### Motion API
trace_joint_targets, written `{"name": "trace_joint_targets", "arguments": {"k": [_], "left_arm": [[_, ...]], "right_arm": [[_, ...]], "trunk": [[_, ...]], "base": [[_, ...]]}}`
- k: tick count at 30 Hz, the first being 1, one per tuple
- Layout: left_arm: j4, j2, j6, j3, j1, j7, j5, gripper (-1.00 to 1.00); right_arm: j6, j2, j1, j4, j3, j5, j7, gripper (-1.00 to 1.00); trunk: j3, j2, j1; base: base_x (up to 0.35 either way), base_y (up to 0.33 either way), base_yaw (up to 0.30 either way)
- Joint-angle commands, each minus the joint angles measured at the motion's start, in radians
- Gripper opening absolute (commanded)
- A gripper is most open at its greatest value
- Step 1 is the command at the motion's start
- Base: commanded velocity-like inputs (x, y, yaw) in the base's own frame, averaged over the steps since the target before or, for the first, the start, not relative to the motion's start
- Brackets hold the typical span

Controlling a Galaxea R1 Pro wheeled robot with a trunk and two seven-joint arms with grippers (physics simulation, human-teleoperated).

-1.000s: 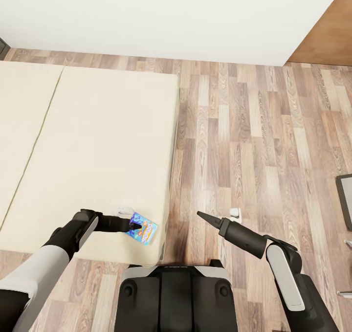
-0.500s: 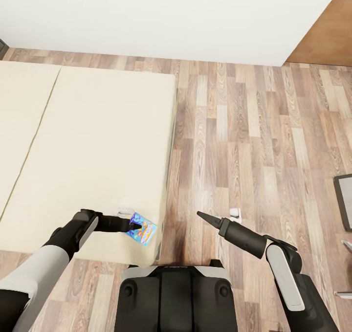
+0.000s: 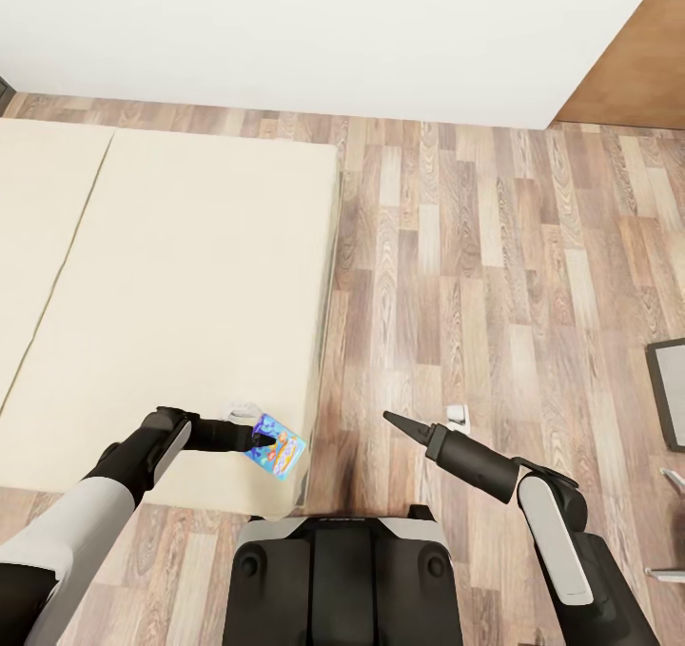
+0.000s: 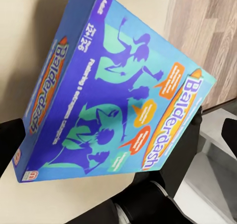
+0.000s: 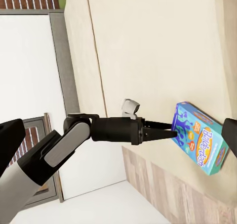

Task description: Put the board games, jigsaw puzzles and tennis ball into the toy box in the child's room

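The narrow blue rectangular "Balderdash" board game box [image 3: 276,446] is held tilted over the near corner of the low beige-mattressed bed [image 3: 171,284], partly hidden in the head view by the left claw [image 3: 259,434], whose black fingers [image 5: 160,130] are clamped on its edge. In the left wrist view the box [image 4: 113,95] just touches the top of the frame. The right claw [image 3: 392,420] hangs over the wood-plank floor [image 3: 495,275], well apart from the bed; its fingers are spread wide open. A grey-framed object [image 3: 669,391] is cut off at the right edge and cannot be identified. A white wall [image 3: 333,28] stands behind the bed.
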Motion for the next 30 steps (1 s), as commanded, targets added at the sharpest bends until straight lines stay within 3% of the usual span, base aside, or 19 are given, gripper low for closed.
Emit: {"name": "trace_joint_targets", "arguments": {"k": [1,11,30], "left_arm": [[-0.001,0.001,0.007,-0.005,0.000,0.003,0.010,1.00],[-0.002,0.001,0.007,-0.005,0.000,0.003,0.010,1.00],[-0.001,0.001,0.007,-0.005,0.000,0.003,0.010,1.00]], "right_arm": [[0.006,0.000,0.000,0.000,-0.001,0.000,0.002,1.00],[0.006,0.000,0.000,0.000,-0.001,0.000,0.002,1.00],[0.006,0.000,0.000,0.000,-0.001,0.000,0.004,1.00]], "trunk": [[-0.001,-0.002,0.001],[-0.001,-0.002,0.001],[-0.001,-0.002,0.001]], "base": [[0.000,-0.003,0.000],[0.000,-0.122,0.000],[0.000,-0.006,0.000]]}}
